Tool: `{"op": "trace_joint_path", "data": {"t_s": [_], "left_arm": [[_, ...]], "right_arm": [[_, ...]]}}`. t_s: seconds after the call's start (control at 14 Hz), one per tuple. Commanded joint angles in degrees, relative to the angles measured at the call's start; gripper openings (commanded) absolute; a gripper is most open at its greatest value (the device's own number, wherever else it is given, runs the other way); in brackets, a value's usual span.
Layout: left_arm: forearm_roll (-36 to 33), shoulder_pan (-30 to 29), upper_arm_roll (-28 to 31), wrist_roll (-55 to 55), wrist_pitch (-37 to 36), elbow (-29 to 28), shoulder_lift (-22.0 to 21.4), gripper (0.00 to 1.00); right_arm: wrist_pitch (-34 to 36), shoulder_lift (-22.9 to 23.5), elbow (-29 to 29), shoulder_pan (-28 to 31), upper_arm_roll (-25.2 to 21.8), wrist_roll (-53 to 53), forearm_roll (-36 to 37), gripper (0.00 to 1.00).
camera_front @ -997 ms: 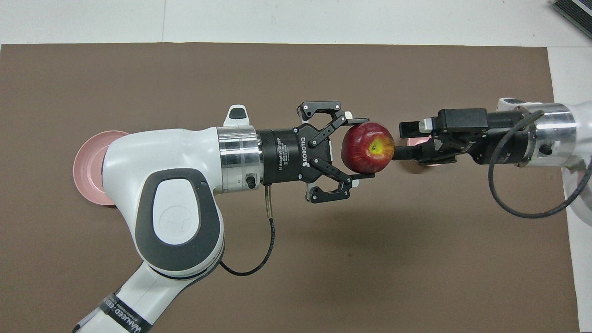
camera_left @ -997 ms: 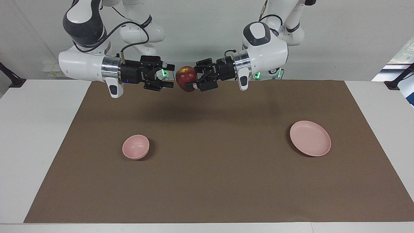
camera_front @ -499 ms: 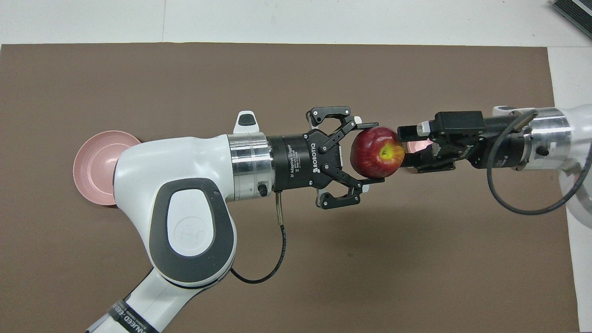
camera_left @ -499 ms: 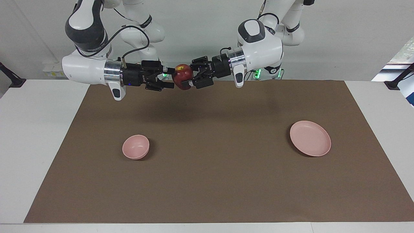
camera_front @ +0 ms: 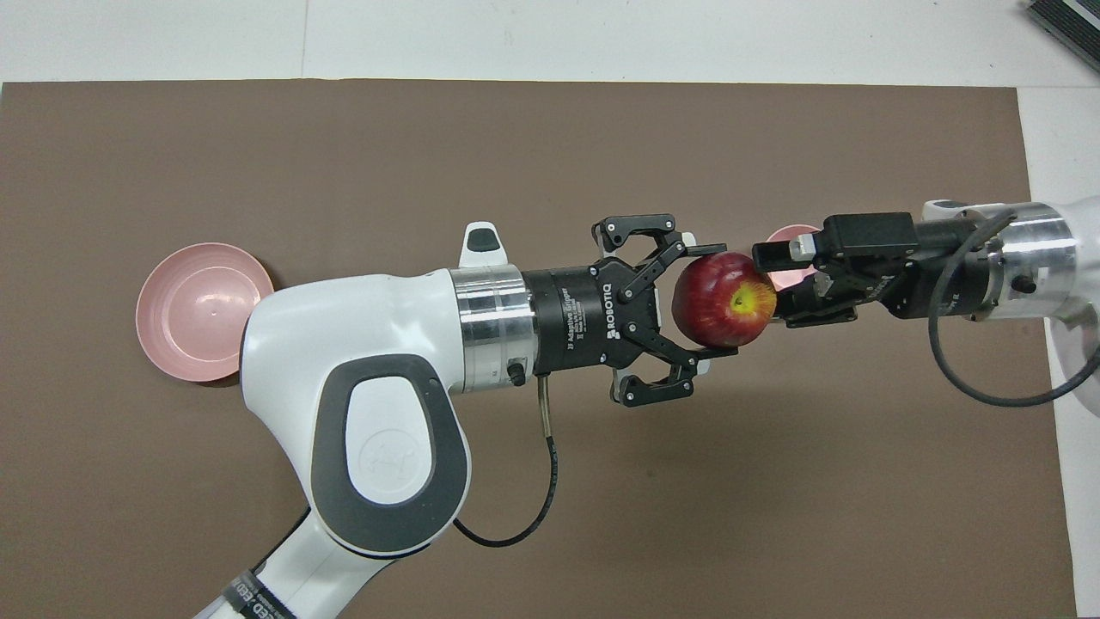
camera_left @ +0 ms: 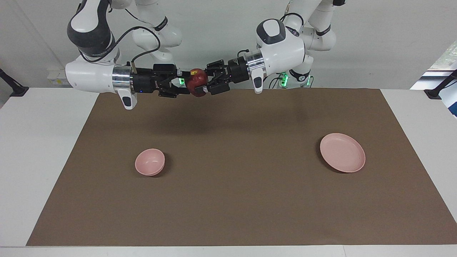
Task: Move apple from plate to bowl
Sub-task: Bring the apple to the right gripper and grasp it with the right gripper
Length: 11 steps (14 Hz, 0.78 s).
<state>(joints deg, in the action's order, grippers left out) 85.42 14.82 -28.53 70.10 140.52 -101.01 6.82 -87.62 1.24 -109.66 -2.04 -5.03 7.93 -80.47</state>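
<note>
The dark red apple [camera_left: 195, 81] [camera_front: 720, 297] hangs high over the brown mat, with my left gripper [camera_left: 200, 82] [camera_front: 718, 299] shut on it. My right gripper [camera_left: 186, 84] [camera_front: 769, 285] is open and meets the apple from the right arm's end, its fingertips straddling the apple's edge. The small pink bowl [camera_left: 150, 162] sits empty on the mat toward the right arm's end; in the overhead view the right gripper covers most of the bowl [camera_front: 786, 234]. The flat pink plate [camera_left: 342, 152] [camera_front: 193, 309] lies empty toward the left arm's end.
A brown mat [camera_left: 235, 200] covers most of the white table [camera_left: 39, 150]. A dark object [camera_front: 1066, 19] lies at the table corner farthest from the robots, at the right arm's end.
My left gripper has carried the apple toward the right arm's end and closer to the robots. My right gripper has barely moved, and its fingertips now reach the apple.
</note>
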Motion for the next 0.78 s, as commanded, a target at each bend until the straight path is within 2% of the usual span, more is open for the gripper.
{"op": "trace_joint_path", "data": {"t_s": [0.0, 0.43, 0.71], "left_arm": [[1.33, 1.44, 0.58, 0.66, 1.6, -1.03, -1.29, 0.0], [1.24, 2.85, 0.14, 0.66, 3.27, -0.95, -1.38, 0.0], [1.15, 3.29, 0.05, 0.66, 3.97, -0.95, -1.46, 0.0]], "right_arm": [[-0.71, -1.33, -1.95, 0.46, 0.28, 3.75, -1.44, 1.0], [-2.03, -2.03, -3.19, -0.15, 0.37, 5.6, -1.71, 1.0], [-1.94, -3.87, -6.17, -0.16, 0.37, 6.57, -1.71, 1.0]]}}
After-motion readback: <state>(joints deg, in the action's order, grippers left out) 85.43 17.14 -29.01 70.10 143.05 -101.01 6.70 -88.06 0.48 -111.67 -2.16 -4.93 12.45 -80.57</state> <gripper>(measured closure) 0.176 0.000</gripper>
